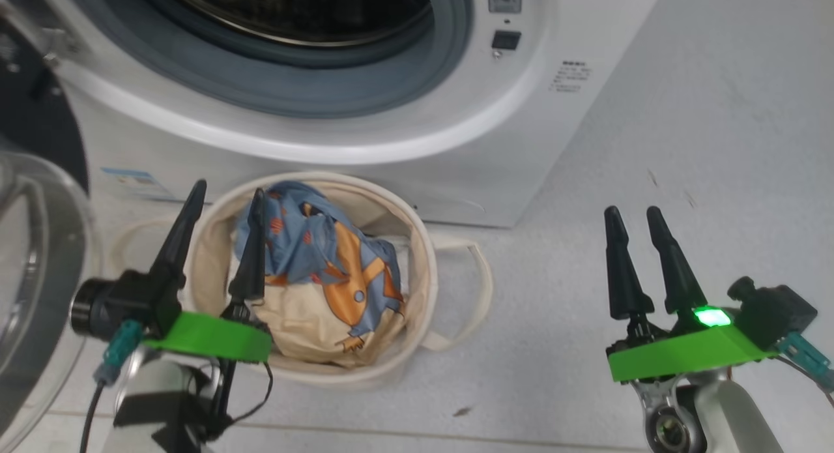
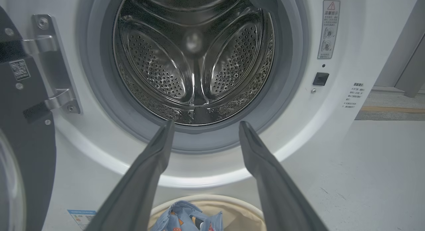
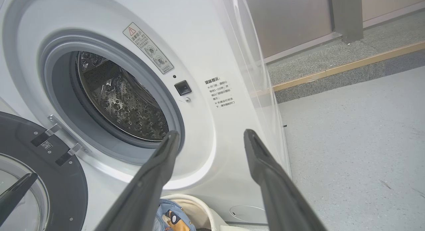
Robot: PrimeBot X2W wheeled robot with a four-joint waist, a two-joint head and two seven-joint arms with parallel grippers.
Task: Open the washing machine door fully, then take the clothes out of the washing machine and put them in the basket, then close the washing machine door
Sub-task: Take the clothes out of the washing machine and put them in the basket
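The white washing machine [image 1: 456, 133] stands with its door [image 1: 32, 257] swung wide open at the left, black rim and clear glass showing. Its steel drum [image 2: 194, 58] looks bare inside. The clothes [image 1: 326, 264], blue fabric with orange figures and a cream panel, lie in the cream basket [image 1: 427, 257] on the floor before the machine. My left gripper [image 1: 225, 199] hangs open just above the basket's left side, nothing between its fingers. My right gripper [image 1: 633, 212] stands open over bare floor to the right. The door [image 3: 40, 177] and clothes [image 3: 174, 219] also appear in the right wrist view.
The basket's loop handle [image 1: 479, 270] sticks out to the right. Pale grey floor [image 1: 684, 146] stretches right of the machine. A grey wall panel and a yellow floor strip [image 3: 348, 63] lie further off. The door hinge [image 2: 56, 98] sits left of the drum opening.
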